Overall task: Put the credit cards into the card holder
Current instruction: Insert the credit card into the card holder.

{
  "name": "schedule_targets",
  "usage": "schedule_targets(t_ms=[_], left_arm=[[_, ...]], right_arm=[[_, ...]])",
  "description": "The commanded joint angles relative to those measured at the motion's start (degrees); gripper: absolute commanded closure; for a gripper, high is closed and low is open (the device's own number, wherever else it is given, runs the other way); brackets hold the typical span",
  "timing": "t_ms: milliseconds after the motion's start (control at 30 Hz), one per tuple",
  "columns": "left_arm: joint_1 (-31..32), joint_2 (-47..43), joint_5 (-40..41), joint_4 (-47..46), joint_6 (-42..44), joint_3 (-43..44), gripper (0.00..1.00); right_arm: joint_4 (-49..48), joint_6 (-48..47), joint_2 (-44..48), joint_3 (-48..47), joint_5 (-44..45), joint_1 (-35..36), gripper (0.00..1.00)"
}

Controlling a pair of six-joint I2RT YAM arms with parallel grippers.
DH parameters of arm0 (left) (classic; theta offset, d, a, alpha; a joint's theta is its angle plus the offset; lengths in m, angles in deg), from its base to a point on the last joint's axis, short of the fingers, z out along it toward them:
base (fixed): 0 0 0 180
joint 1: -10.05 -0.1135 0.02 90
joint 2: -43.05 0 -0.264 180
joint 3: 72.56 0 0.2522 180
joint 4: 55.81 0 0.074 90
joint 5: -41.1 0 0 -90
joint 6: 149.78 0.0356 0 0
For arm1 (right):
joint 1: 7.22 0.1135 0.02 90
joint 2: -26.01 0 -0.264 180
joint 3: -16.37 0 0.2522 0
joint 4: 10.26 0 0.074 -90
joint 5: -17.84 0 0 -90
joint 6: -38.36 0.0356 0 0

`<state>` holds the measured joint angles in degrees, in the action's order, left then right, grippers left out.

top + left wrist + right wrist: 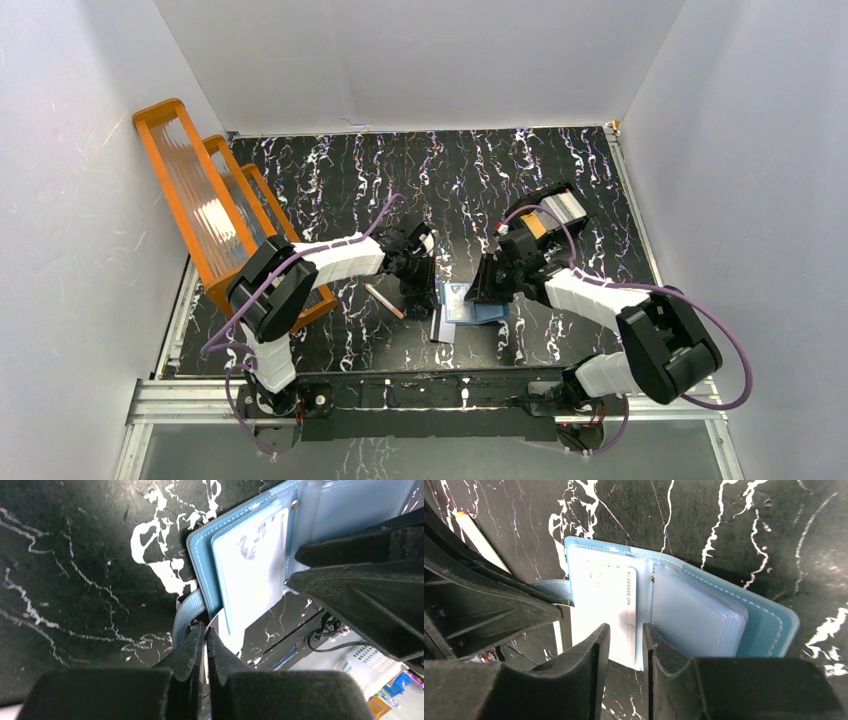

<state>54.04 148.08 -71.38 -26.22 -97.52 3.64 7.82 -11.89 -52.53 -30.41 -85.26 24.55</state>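
The teal card holder (482, 311) lies open near the table's front middle. It also shows in the left wrist view (204, 560) and the right wrist view (769, 622). A white card (601, 587) sits in its left clear pocket, also seen from the left wrist (252, 570). My left gripper (424, 293) (205, 632) is shut on a thin pale card (205, 655), held edge-on at the holder's left edge. My right gripper (487, 288) (625, 630) has its jaws a narrow gap apart with nothing between them, its tips down on the holder near the spine.
A pink-brown pen-like stick (384, 300) (476, 535) lies left of the holder. A black tray (558, 208) with more cards stands at the back right. A big orange ribbed rack (215, 210) stands along the left wall. The table's front edge is just in front of the holder.
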Motion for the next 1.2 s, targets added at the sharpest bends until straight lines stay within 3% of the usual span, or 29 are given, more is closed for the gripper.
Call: schedule_targets(t_ms=[0, 233, 600, 767, 1000, 1167], left_arm=[[-0.3, -5.12, 3.23, 6.25, 2.02, 1.84, 1.0], [-1.05, -8.61, 3.91, 10.61, 2.62, 3.57, 1.0], [-1.97, -12.51, 3.41, 9.98, 2.29, 6.1, 1.0], [-2.47, -15.14, -0.64, 2.63, 1.0, 3.41, 1.0], [-5.85, -20.79, -15.51, -18.64, -8.1, -6.47, 1.0], [-7.57, -22.15, -21.66, -28.65, -13.91, -11.23, 1.0]], right_arm=[[3.99, -2.74, 4.05, -2.03, 1.9, -1.14, 0.61], [3.14, -3.28, 6.21, -2.36, -2.07, -1.79, 0.58], [-16.63, 2.0, 7.59, 3.98, -19.71, -4.6, 0.53], [-22.14, 3.61, 9.16, 6.33, -23.97, -5.77, 0.48], [-26.83, 6.36, 12.01, 7.79, -29.45, -9.84, 0.44], [-30.01, 8.66, 12.48, 7.59, -34.16, -12.38, 0.41]])
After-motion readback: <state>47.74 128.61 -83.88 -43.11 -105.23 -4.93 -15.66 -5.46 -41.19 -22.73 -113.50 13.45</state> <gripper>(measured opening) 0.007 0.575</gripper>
